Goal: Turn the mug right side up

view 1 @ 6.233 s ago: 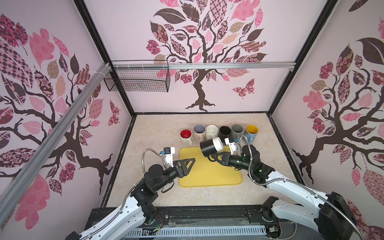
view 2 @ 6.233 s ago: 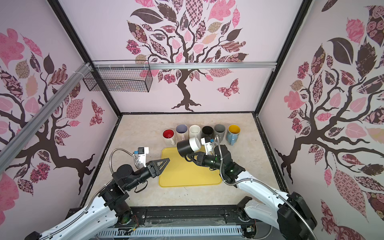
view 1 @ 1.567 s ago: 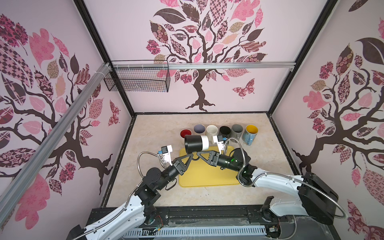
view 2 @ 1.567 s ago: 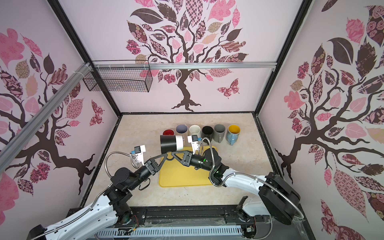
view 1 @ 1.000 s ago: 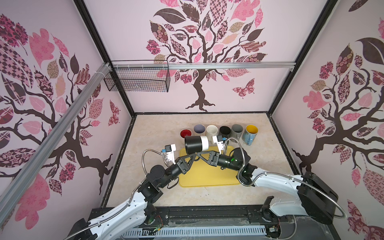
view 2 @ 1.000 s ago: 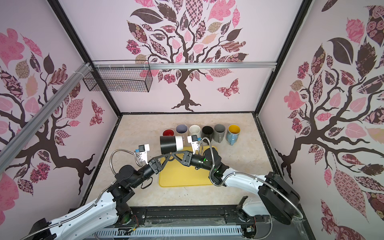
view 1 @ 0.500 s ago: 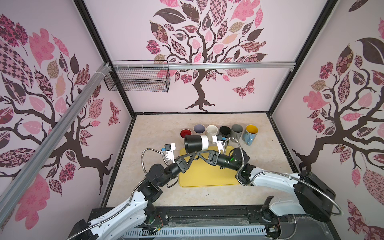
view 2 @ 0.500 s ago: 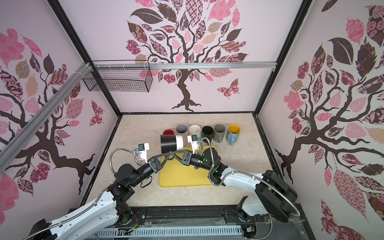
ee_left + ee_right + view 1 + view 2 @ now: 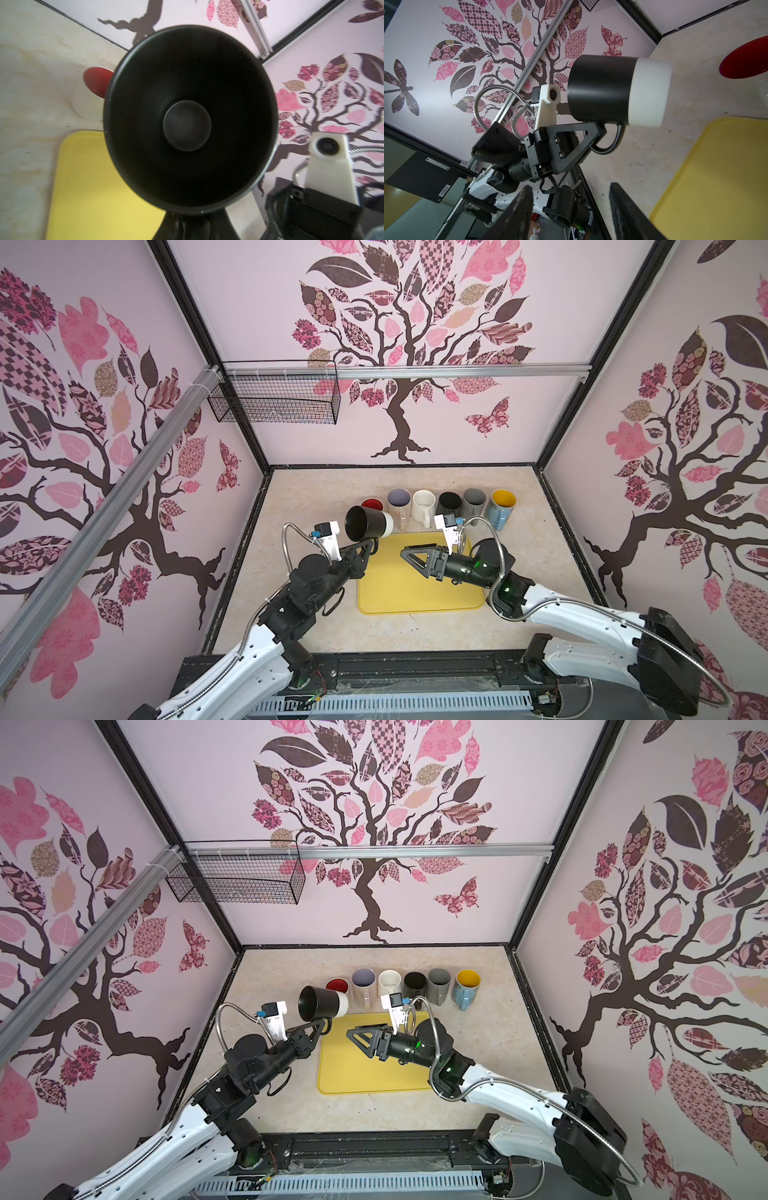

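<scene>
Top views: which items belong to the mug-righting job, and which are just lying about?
Job: black-and-white mug, on its side in the air; left gripper, shut on its handle; right gripper, open, clear of it.
Lying about: row of six upright mugs; yellow tray; wire basket on the wall.

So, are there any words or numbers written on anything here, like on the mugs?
Nothing here can be read as words or numbers.
Black-and-white mug: no writing shows on it.
Row of mugs at the back of the table: no writing shows.
Barcode sticker on a black panel, in the right wrist view: too small to read.
</scene>
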Action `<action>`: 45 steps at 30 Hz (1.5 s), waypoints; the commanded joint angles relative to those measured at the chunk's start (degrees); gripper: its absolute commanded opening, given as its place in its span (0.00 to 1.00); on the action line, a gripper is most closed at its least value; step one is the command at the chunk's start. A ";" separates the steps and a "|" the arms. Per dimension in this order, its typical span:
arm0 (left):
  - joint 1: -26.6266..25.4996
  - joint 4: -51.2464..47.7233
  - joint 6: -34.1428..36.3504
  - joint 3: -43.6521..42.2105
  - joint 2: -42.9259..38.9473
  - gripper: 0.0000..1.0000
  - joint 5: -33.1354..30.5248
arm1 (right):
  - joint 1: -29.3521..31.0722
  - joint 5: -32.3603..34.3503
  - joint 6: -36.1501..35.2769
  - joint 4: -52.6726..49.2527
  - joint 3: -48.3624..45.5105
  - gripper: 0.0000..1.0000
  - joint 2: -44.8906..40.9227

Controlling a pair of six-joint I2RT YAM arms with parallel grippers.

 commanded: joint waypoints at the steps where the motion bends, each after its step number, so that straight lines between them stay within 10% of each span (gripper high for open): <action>1: 2.48 -12.06 8.73 12.12 4.71 0.00 -7.84 | 0.33 5.64 -5.15 -13.43 0.05 0.62 -2.68; 11: 9.62 -20.50 17.79 27.74 23.66 0.00 -11.67 | -1.60 18.53 -14.66 -36.17 5.79 0.65 -3.90; 25: 20.64 -19.92 21.36 37.10 42.34 0.00 -4.22 | -7.65 17.78 -15.89 -39.16 5.23 0.69 -7.30; 45: 20.70 -10.70 19.25 34.64 53.26 0.00 -2.05 | -7.72 19.76 -17.63 -40.31 4.38 0.72 -9.68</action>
